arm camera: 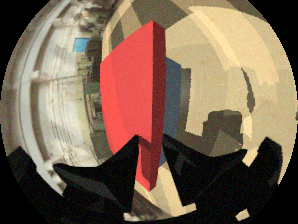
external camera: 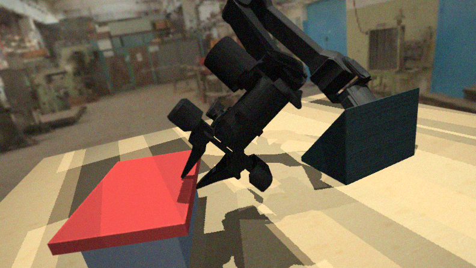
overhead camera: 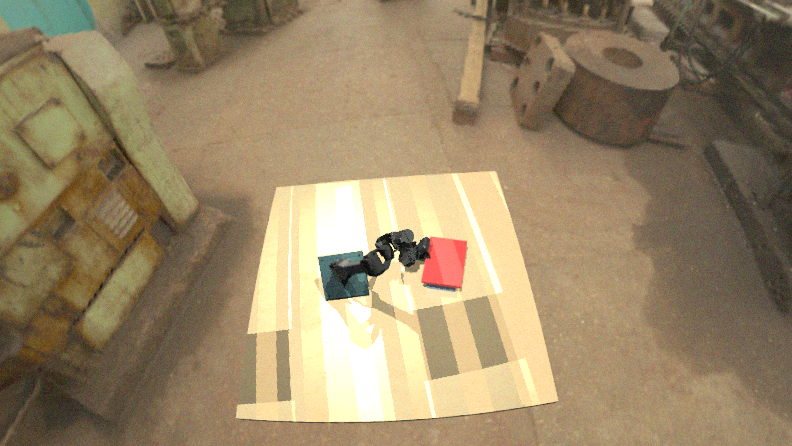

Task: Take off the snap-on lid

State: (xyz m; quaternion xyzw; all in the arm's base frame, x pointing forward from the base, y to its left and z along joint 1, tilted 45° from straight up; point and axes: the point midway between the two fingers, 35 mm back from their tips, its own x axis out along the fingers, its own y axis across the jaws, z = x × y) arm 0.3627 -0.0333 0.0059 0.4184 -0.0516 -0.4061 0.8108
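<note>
The red lid (overhead camera: 446, 263) (external camera: 139, 199) (arm camera: 130, 85) lies flat on top of the blue storage box (overhead camera: 443, 287) (external camera: 160, 251) (arm camera: 173, 95), its rim overhanging the box walls. My gripper (overhead camera: 427, 254) (external camera: 189, 182) (arm camera: 150, 137) is tilted down at the lid's edge on the arm's side. One fingertip is on the lid's top face, and the other is at the lower edge of its rim. The fingers are close together with the rim between them and look shut on it. The contact under the rim is partly hidden.
A dark teal wedge-sided block (overhead camera: 351, 292) (external camera: 383, 133) stands on the table (overhead camera: 343, 387) (external camera: 366, 226) at the arm's base, on the side away from the box. Shadows of the arm fall between the block and the box.
</note>
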